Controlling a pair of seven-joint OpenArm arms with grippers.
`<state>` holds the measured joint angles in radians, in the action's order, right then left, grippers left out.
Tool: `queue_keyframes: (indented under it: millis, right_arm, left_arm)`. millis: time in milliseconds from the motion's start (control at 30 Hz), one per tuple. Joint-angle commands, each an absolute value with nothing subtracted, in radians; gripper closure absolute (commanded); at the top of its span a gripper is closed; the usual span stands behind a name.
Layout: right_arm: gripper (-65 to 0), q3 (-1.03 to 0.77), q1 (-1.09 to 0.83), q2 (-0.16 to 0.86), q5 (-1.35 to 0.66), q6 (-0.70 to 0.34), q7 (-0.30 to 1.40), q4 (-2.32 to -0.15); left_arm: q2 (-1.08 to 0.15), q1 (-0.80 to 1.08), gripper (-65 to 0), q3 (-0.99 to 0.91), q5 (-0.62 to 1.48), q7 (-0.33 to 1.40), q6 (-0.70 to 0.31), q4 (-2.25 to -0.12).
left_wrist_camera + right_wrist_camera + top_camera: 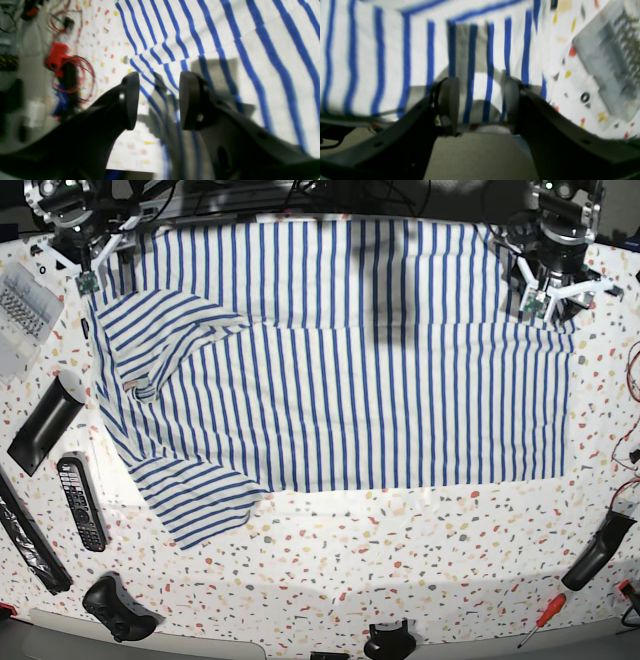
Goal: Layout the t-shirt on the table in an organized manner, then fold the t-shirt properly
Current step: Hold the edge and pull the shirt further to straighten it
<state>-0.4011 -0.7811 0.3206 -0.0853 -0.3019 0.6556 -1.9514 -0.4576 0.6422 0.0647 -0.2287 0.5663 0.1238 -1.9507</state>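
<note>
The t-shirt, white with thin blue stripes, lies spread over the far half of the speckled table. Its sleeves are on the left: one lies rumpled over the body, the other points toward the front. At the shirt's far right corner my left gripper hovers, and in the left wrist view it is open above the cloth's edge. My right gripper hangs at the far left corner. Its own camera shows it open over striped cloth, holding nothing.
Left of the shirt are a clear parts box, a black bar and a remote control. A game controller sits at the front left. A screwdriver and a black tool lie front right. Red wires trail by the left arm.
</note>
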Motion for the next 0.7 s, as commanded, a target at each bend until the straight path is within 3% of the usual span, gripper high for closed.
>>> queue_keyframes:
  millis: [0,300,500,667]
  right_arm:
    - [-28.0,-0.406,-0.787,0.329,-0.089,-0.299,0.644,-1.981]
    - [-28.0,-0.406,-0.781,0.328,-0.183,-0.298,0.649,-2.114]
    - [-28.0,-0.406,-0.781,0.324,-0.218,-0.299,0.675,-2.203]
    - [-28.0,-0.406,-0.781,0.324,-0.217,-0.299,0.683,-2.22]
  left_arm:
    - [-0.466,0.643,-23.7,0.059,-0.19,0.551,0.13,-1.967]
    - [-0.454,0.626,-23.7,0.059,-0.104,0.504,0.079,-1.823]
    - [-0.447,0.628,-23.7,0.059,-0.264,0.508,0.095,-1.768]
    - [-0.447,0.623,-23.7,0.059,-0.272,0.508,0.117,-1.77]
